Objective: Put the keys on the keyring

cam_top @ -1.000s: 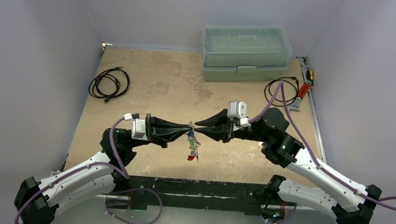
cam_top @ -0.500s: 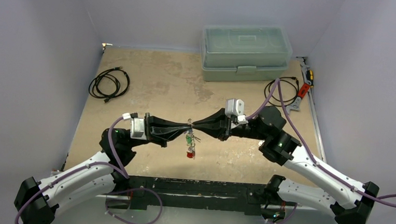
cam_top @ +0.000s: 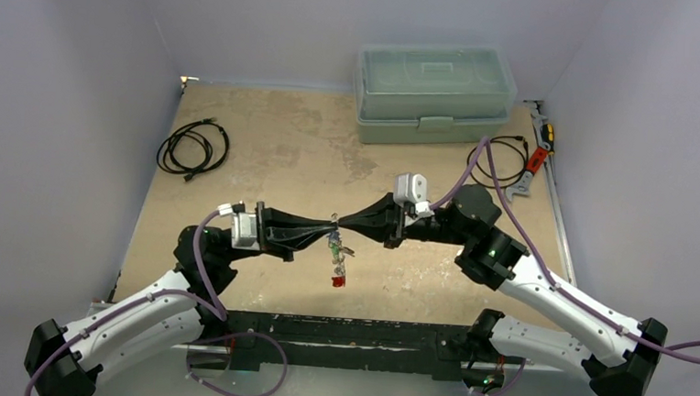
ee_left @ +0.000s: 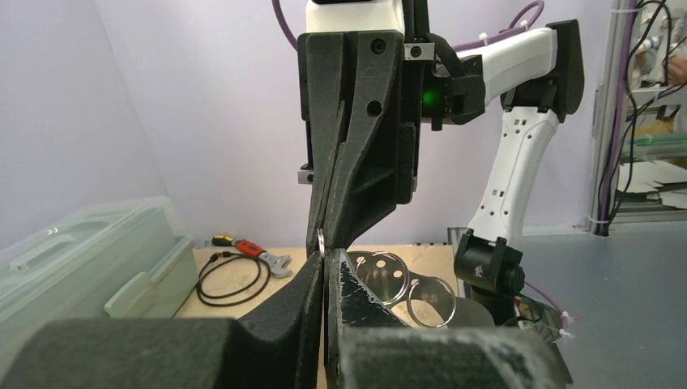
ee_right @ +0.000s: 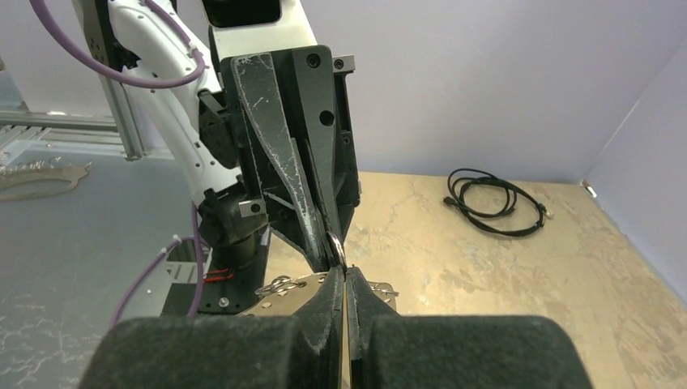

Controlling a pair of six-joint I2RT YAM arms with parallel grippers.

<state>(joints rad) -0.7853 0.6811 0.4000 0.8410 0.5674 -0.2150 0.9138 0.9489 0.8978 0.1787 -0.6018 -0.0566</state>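
Note:
Both grippers meet tip to tip above the table's middle. My left gripper point(cam_top: 329, 225) is shut on the keyring point(ee_left: 322, 241), a thin grey metal ring seen edge-on at its fingertips point(ee_left: 314, 271). My right gripper point(cam_top: 345, 223) is shut too, and its tips press the same ring point(ee_right: 334, 245) from the other side. Several keys point(cam_top: 337, 260) with green, blue and red heads hang in a bunch under the meeting point. From the left wrist, silvery key heads with small rings point(ee_left: 381, 275) show just right of the fingers. The rest of the ring is hidden.
A translucent green toolbox point(cam_top: 433, 93) stands at the back. A coiled black cable point(cam_top: 193, 147) lies at the left, and another point(cam_top: 500, 159) at the right beside a red-handled wrench point(cam_top: 537, 159). Grey walls close in on both sides.
My right gripper has shut at the left gripper's tips. The hanging keys have swung a little left. The left arm has barely moved.

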